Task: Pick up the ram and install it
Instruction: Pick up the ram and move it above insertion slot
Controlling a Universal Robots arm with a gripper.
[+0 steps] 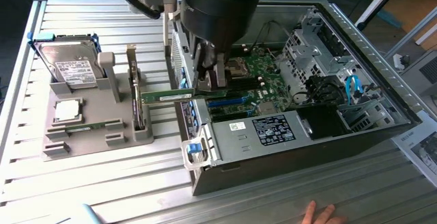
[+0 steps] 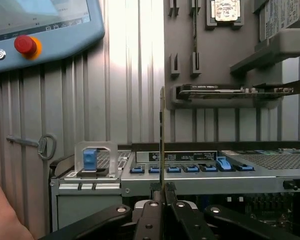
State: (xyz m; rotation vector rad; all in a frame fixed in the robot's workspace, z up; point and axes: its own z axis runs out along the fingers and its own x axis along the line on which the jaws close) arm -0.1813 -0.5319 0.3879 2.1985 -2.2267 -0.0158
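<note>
Black metal gripper is clamping thin green ram stick, hanging it over open dark PC case's wall beside green mobo; imo needing it level & square w/ slot before pressing.

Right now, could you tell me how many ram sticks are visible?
2: one ram clamped in the gripper at the case; seemingly another stick in the grey holder by the processor. Installed ones may be hidden.
</note>
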